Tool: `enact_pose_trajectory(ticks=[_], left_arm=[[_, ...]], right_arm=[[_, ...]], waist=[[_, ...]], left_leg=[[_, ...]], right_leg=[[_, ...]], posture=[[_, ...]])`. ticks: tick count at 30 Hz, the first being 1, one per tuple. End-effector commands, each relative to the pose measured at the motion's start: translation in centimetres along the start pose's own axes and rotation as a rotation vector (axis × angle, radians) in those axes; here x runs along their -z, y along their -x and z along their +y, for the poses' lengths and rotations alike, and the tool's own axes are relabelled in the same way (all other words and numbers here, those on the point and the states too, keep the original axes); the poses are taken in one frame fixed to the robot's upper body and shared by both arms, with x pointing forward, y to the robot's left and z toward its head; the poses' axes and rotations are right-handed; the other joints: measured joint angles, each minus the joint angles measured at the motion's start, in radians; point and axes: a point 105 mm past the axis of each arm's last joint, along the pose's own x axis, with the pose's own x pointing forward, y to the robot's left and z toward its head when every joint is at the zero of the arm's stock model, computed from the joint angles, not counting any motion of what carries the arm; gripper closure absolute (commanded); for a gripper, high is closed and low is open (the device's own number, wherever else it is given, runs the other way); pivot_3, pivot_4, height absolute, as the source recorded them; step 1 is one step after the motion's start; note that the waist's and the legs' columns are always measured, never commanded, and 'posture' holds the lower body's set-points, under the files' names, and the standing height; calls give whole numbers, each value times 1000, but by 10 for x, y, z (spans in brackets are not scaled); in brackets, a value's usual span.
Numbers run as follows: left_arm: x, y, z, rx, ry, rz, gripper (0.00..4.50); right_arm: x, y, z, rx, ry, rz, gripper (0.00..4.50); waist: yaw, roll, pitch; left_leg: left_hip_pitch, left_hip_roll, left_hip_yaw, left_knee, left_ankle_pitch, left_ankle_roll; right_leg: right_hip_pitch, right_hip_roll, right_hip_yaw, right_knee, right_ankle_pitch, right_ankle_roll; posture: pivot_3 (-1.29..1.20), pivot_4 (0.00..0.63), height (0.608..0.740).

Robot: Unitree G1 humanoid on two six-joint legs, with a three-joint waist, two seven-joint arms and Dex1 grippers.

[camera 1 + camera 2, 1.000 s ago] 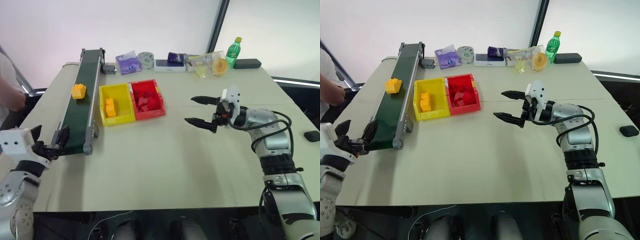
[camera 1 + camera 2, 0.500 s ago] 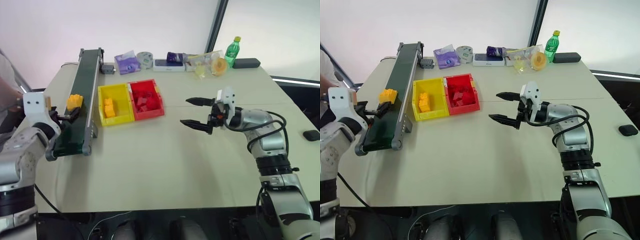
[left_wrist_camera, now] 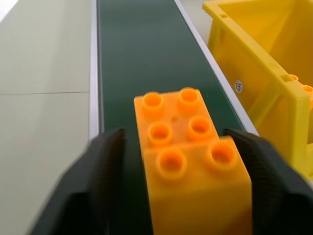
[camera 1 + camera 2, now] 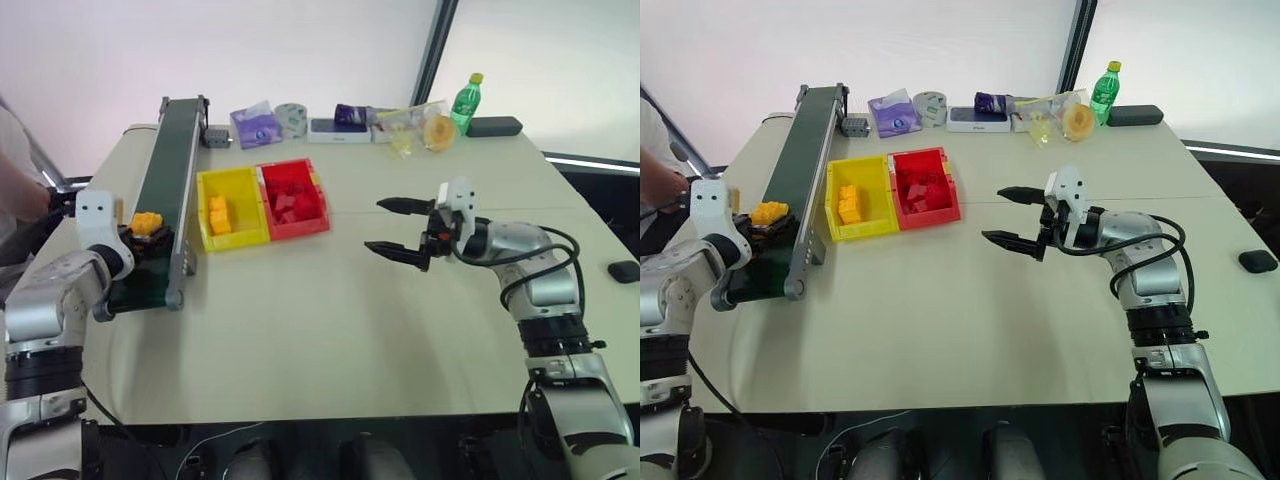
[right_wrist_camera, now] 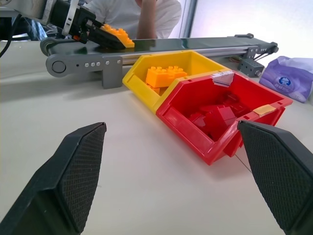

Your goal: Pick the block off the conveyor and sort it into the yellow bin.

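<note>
The block [image 3: 188,161], a yellow-orange studded brick, rests on the conveyor [image 4: 175,140] near its near end. My left gripper [image 4: 143,232] reaches along the dark-green belt and is closing on the block, one black finger [image 3: 105,181] on each side of it. Just right of the conveyor stands the yellow bin [image 4: 232,243], with like yellow bricks [image 4: 218,215] piled inside. My right gripper [image 4: 374,225] hovers over the middle of the table, pointing towards the bins, open and empty.
A red bin [image 4: 300,230] with red bricks touches the yellow bin's right side. A person [image 4: 15,185] sits beyond the table's left edge. A purple packet [image 4: 255,125], a tape roll [image 4: 291,118] and a green bottle [image 4: 465,100] line the far edge.
The block rode down the belt towards me. My left arm moved forward along the belt from the conveyor's near end, and its fingers began to close around the block. The right arm kept still.
</note>
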Motion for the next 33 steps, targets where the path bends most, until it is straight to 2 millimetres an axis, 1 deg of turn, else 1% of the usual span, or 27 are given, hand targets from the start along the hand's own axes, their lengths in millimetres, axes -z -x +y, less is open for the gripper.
enact_pose_trajectory(ticks=[1,2,4,7,11,13,14,17,19,24,27,30,32,33], left_arm=[[-20,4,3,-16,-24,-69,2889],[-20,5,3,-12,-28,-70,3135],[-27,7,3,-22,-30,-106,3114],[-44,10,-2,-20,-37,-181,3115],[-71,10,-31,66,-57,-267,3115],[-82,2,-48,105,-59,-290,3115],[-84,-2,-52,111,-55,-293,3115],[-84,-23,-72,107,-64,-294,3115],[-84,-32,-81,106,-59,-297,3115],[-78,-56,-99,117,-16,-275,3115],[-77,-71,-111,126,-20,-261,3115],[-74,-80,-121,158,-4,-242,3115],[-73,-83,-126,186,22,-244,2078],[-73,-84,-125,172,12,-250,1682]], right_arm=[[-15,6,-4,18,47,-41,0],[-15,6,-4,19,47,-41,0],[-15,6,-5,21,49,-41,0],[-15,6,-6,23,49,-43,0],[-19,7,-7,24,46,-62,0],[-26,7,-8,30,31,-99,0],[-28,7,-8,33,26,-109,0],[-30,6,-8,40,13,-123,0],[-30,7,-8,43,10,-125,0],[-33,9,-7,60,9,-131,0],[-32,10,-5,67,7,-131,0],[-32,10,-3,73,8,-127,0],[-31,11,-3,75,10,-123,0],[-31,11,-3,75,10,-121,0]], waist=[[0,0,0],[0,0,0],[0,0,0],[1,0,0],[7,0,0],[15,0,0],[22,0,0],[27,0,0],[26,0,0],[23,0,0],[24,0,0],[25,0,0],[25,0,0],[25,0,0]], left_leg=[[0,0,0,0,0,0],[0,0,0,0,0,0],[0,0,0,0,0,0],[0,0,0,0,0,0],[0,0,0,1,0,0],[0,-1,0,1,0,0],[0,-1,0,1,0,0],[0,-2,0,2,0,0],[0,-3,0,2,0,0],[0,-3,0,2,0,0],[0,-3,1,1,0,0],[-1,-3,1,2,0,0],[-1,-3,1,2,0,0],[-1,-3,1,2,0,0]], right_leg=[[0,0,0,0,0,0],[0,0,0,0,0,0],[0,0,0,0,0,0],[0,0,0,0,0,0],[0,0,0,0,0,0],[0,0,0,0,0,0],[0,1,0,0,0,0],[1,1,0,1,0,0],[1,1,0,1,0,0],[0,1,0,1,0,0],[-1,2,0,1,0,0],[0,2,0,1,0,0],[0,1,0,1,0,1],[0,2,0,1,0,1]], posture=[[0,150,740],[0,150,740],[0,150,740],[0,150,740],[0,150,740],[0,150,740],[0,150,740],[0,150,740],[0,150,740],[0,150,740],[0,150,740],[0,150,740],[0,150,740],[0,150,740]])
